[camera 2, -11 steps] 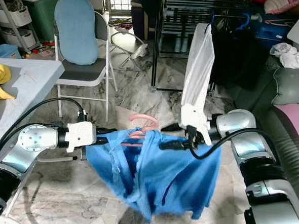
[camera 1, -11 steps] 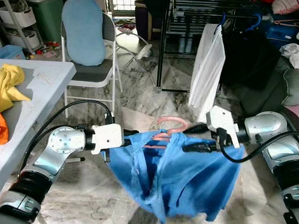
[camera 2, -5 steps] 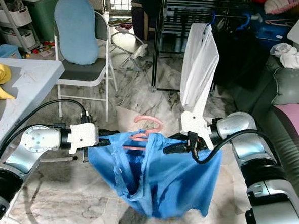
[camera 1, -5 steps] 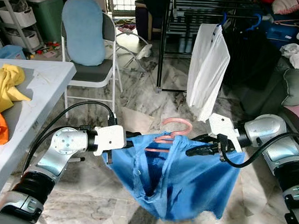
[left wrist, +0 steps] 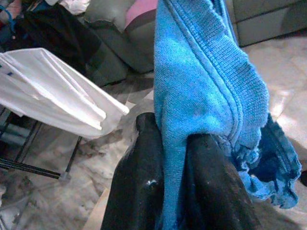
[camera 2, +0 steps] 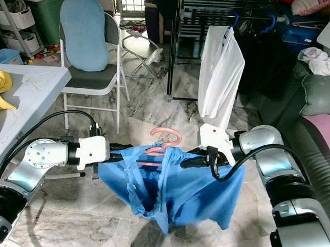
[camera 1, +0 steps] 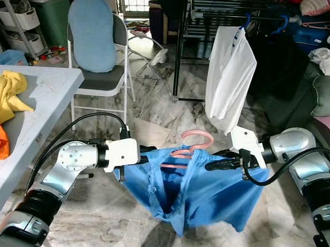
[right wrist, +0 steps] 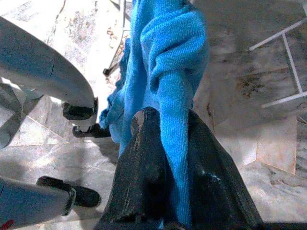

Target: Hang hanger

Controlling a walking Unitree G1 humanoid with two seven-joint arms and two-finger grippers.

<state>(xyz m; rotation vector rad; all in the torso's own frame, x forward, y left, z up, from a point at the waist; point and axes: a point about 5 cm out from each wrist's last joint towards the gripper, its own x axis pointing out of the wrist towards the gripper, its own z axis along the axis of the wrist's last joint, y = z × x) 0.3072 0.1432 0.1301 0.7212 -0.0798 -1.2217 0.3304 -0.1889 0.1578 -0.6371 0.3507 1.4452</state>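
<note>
over the last second, held nearly still before the black drying rack (camera 1: 239,10) and the white garment (camera 1: 229,77) hanging on it, with the rack sitting no larger in the head views; judged as a hold, hanging itself not yet begun. pulled tauter across the top edge than a second ago: the blue shirt (camera 1: 200,193), stretched between the two arms, its hem hanging lower in the middle above the marble floor (camera 1: 92,220). pinched shut on one upper edge of that shirt, the left claw (camera 1: 143,154), fabric clamped between both black fingers (left wrist: 139,191) in the wrist view. likewise closed on the opposite edge, the right claw (camera 1: 216,163), blue cloth squeezed between its pads (right wrist: 144,177). seated inside the shirt's neck midway between the claws, touching neither, the pink hanger (camera 1: 193,143), hook upright and well below the rack's rail.
</note>
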